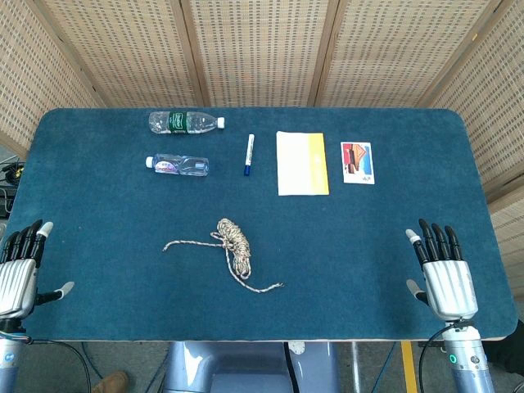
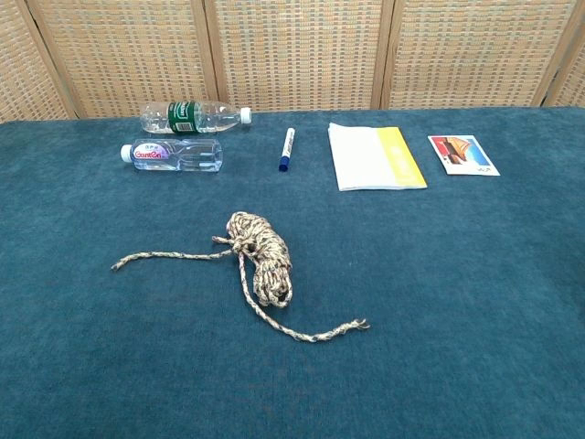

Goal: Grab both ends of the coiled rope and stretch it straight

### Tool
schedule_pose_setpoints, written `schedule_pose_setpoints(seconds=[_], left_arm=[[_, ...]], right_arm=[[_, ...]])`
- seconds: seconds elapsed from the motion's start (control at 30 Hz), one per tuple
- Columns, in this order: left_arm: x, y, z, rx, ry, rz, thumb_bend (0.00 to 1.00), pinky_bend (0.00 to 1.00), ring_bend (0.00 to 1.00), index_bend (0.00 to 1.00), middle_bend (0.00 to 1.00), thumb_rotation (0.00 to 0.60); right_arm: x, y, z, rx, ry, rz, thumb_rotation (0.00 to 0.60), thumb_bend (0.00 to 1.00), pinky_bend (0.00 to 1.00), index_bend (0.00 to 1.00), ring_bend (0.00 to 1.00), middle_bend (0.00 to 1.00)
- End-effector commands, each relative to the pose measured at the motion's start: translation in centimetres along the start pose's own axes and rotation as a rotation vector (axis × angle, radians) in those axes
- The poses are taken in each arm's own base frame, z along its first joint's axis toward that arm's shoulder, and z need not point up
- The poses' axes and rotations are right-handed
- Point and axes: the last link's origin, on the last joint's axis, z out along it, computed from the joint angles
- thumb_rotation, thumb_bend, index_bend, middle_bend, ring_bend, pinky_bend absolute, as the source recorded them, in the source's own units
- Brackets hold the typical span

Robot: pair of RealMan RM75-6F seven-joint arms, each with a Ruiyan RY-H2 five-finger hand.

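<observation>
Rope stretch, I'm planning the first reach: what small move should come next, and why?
Probably bring the left hand inward toward the rope's left loose end, and the right hand toward the other end. Both hands hover open over the table edges, holding nothing, and the rope lies coiled, untouched, mid-table.

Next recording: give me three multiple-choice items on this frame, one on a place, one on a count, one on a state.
1. Where is the pen?
A. between the bottles and the booklet
B. on the rope
C. beside the right robot hand

2. How many bottles lie on the table?
A. one
B. two
C. three

3. What state is the rope in?
A. stretched straight
B. coiled, both ends trailing out
C. held by the left robot hand

Key: 1 A, the pen lies between them in the back row. 2 B, green-labelled bottle and red-labelled bottle. 3 B, left robot hand and right robot hand hover open, apart from it.
</observation>
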Motion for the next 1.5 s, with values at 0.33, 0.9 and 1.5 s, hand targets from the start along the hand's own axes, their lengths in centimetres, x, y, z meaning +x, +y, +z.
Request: schedule_pose_setpoints(seconds=[0.33,0.9,1.5], left_arm=[[-0.2,0.5,-0.1,-0.019,-0.011,-0.002,0.0,0.0,0.0,0.0,0.0,0.6],[-0.2,0.3,0.4,0.001,-0.011,-0.005,0.0,0.0,0.0,0.0,0.0,0.6],[-0.6,0.6,0.5,-0.014,-0.034,-0.003,0.0,0.0,0.0,0.0,0.0,0.6]], right_arm=[[-0.6,-3.6,1.3,0.242,-0.174,0.107,0.6,0.0,0.0,0.1,0.0,0.0],[-1.2,-15.0,8.1,0.659,-0.393,0.098,0.6,0.0,0.0,0.31,0.0,0.0],[-5.1,-20.5,9.3,0.635,-0.443,0.033,0.6,0.28,0.0,0.41,0.0,0.0]])
